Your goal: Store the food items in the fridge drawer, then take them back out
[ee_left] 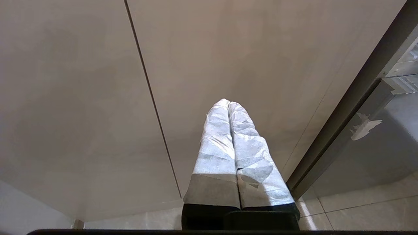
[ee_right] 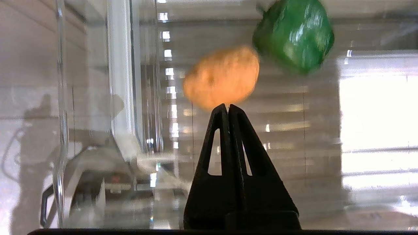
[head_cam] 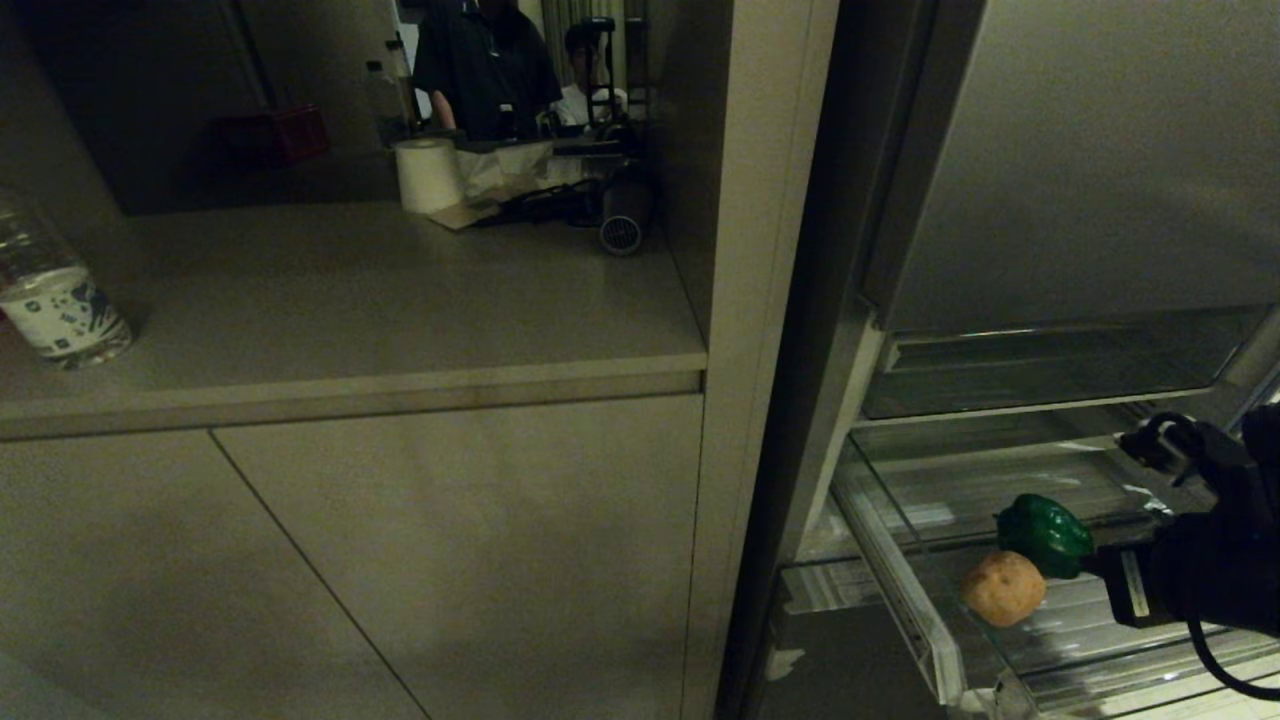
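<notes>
Black fingers of the right tool (ee_right: 227,106) fill the near edge of the right wrist view, pressed together with nothing between them, tips pointing at the potato (ee_right: 222,77). Whether the tips touch it cannot be told. Just beside the potato lies the green bell pepper (ee_right: 294,34), the two touching or nearly so. Both rest on the ribbed bottom of the fridge drawer (head_cam: 925,625), which stands pulled out from the fridge, its thick clear side wall toward the cabinets. From the head view the right arm reaches in from the right, with the potato (head_cam: 1003,588) nearer the side wall and the pepper (head_cam: 1045,535) behind it.

Wrapped in pale covering, the left tool (ee_left: 228,104) hangs closed and empty in front of a cabinet door (ee_left: 81,98).

On the table (head_cam: 350,300) stand a water bottle (head_cam: 55,295) and a paper roll (head_cam: 428,175).
</notes>
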`<state>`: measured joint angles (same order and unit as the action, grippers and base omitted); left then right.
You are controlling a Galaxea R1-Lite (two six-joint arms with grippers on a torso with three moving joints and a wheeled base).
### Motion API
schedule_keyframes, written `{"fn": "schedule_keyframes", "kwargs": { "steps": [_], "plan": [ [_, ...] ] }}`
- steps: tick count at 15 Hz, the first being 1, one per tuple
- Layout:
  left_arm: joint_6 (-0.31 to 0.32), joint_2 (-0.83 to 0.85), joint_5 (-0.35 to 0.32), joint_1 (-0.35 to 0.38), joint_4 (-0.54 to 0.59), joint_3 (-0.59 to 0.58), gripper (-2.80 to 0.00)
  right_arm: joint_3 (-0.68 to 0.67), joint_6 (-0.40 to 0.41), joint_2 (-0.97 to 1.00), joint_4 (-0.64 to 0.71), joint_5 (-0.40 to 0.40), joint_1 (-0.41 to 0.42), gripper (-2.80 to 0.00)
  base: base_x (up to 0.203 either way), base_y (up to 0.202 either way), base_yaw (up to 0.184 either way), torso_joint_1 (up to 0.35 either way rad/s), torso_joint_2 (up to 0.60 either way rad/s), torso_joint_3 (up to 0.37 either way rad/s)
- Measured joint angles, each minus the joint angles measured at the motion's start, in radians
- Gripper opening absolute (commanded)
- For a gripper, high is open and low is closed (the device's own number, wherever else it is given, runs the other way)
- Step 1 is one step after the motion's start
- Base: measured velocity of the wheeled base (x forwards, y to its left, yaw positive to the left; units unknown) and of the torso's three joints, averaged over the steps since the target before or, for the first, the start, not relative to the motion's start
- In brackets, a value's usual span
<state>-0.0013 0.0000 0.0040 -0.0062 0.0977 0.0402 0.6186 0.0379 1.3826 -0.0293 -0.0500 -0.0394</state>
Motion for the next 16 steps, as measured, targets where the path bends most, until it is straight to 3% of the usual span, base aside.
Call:
{"fn": "schedule_keyframes", "kwargs": {
  "steps": [5, 16],
  "plan": [
    [0.000, 0.000, 0.000, 0.000, 0.000, 0.000, -2.80, 0.044, 0.004, 0.069, 0.001, -0.001, 0.000, -2.80, 0.000, 0.000, 0.000, 0.000, 0.00, 0.000],
    [0.000, 0.000, 0.000, 0.000, 0.000, 0.000, -2.80, -0.080, 0.008, 0.009, 0.046, -0.010, 0.000, -2.80, 0.000, 0.000, 0.000, 0.000, 0.00, 0.000]
  ]
}}
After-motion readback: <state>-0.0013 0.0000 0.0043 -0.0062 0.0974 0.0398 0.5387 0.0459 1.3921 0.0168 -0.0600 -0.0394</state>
